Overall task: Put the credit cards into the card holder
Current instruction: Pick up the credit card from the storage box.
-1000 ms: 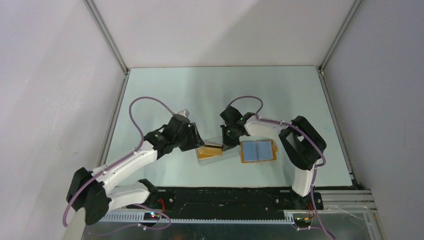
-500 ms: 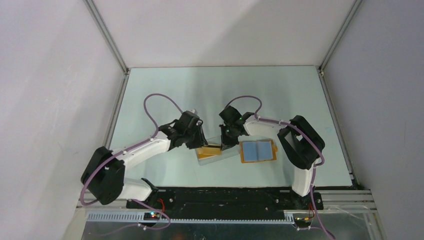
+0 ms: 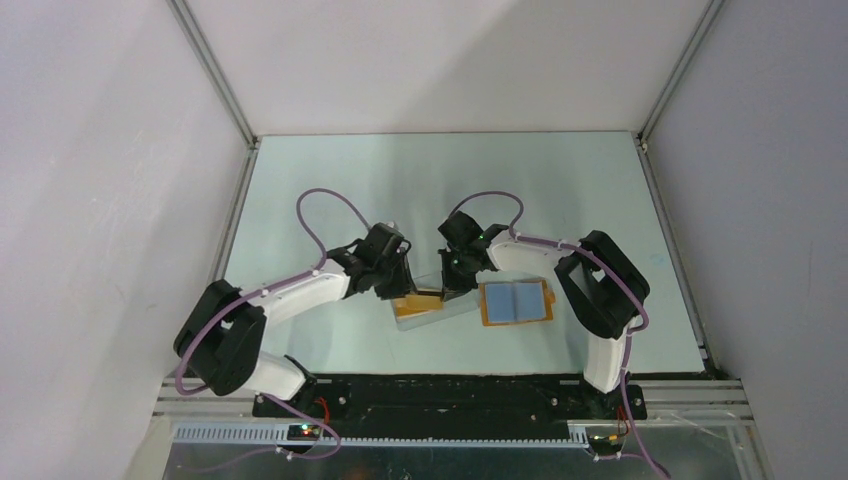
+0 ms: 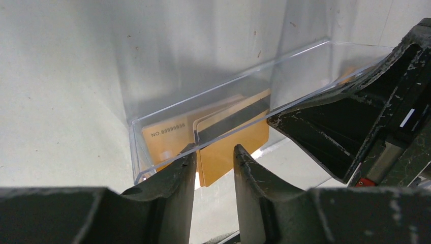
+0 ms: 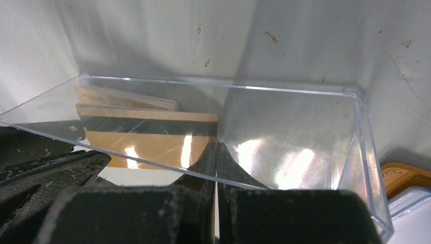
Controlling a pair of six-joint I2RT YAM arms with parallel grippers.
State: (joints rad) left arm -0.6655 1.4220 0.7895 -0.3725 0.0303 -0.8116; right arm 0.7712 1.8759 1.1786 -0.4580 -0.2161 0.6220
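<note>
The cards lie inside the clear box, at its left end, overlapping one another. The striped card sits on top with its dark band along the upper edge. A numbered card shows beneath it on the left, and the right wrist view shows the pale edge of another behind. The holder lies open on the table just to the right of the box, blue-grey pockets up, with no card in it. The left gripper hangs at the box's left end, its jaws a narrow gap apart with the striped card's lower corner showing between them; it grips nothing that can be seen. The right gripper is closed against the box's long wall, both fingers outside.
</note>
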